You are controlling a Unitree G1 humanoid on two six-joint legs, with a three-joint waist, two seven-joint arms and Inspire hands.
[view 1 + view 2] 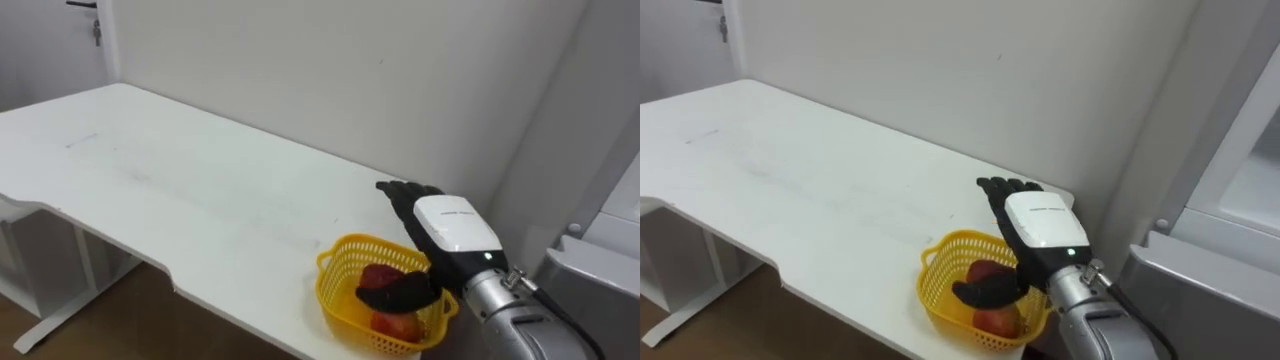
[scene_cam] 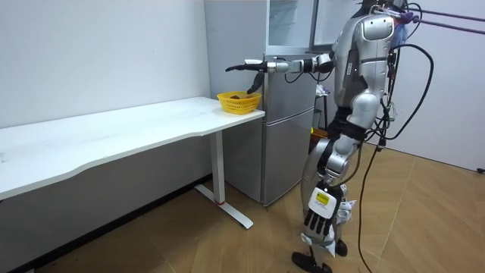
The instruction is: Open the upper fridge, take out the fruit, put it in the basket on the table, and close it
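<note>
right hand [image 1: 1040,225] flat above one basket [image 1: 940,305], two fruits [image 1: 985,272].

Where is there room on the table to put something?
Nearly the whole white table is bare, from its left end to the yellow basket. Crowded only at the right corner, where the basket holds red fruit and the right hand hovers open above it. The left hand hangs down.

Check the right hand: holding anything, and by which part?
Nothing. The right hand hovers open over the yellow basket, red fruit lying inside. Left hand hangs empty.
</note>
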